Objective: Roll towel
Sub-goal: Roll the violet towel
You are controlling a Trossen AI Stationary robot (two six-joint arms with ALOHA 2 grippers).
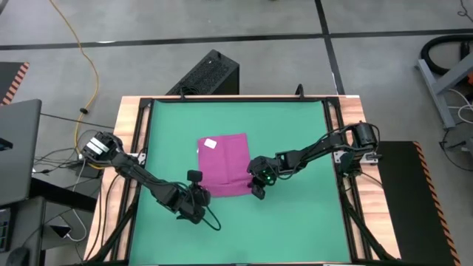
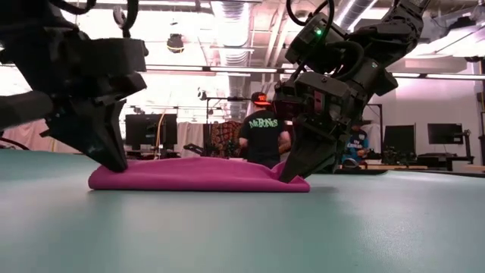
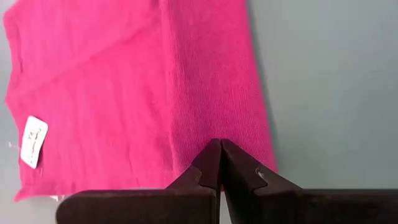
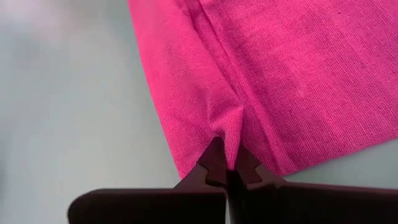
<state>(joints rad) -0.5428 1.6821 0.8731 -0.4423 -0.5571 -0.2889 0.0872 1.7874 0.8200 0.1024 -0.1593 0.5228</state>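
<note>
The magenta towel [image 1: 224, 164] lies flat on the green mat [image 1: 295, 133], its white tag [image 1: 210, 144] at the far left corner. A folded-over strip [image 3: 217, 74] runs along its near edge. My left gripper [image 1: 201, 196] is shut, its tips down on that strip at the towel's near left corner. My right gripper [image 1: 256, 189] is shut on cloth at the near right corner. In the low view the towel [image 2: 197, 174] stretches between the two grippers. My left gripper has its shut fingertips [image 3: 231, 155] on the folded strip by the towel's left edge [image 3: 205, 134], slanting down from the near left. Whether cloth is caught between them I cannot tell. The towel lies flat there. My right gripper pinches a small raised ridge of cloth [image 4: 225, 130] between its fingertips, beside the fold line near the near right corner. The fingers slant down from the right. The rest of the towel stays on the mat.
The mat sits inside a black frame [image 1: 133, 125]. Bare mat lies on all sides of the towel. Beyond the table, in the low view, a person in a dark shirt [image 2: 261, 136] stands among desks and monitors.
</note>
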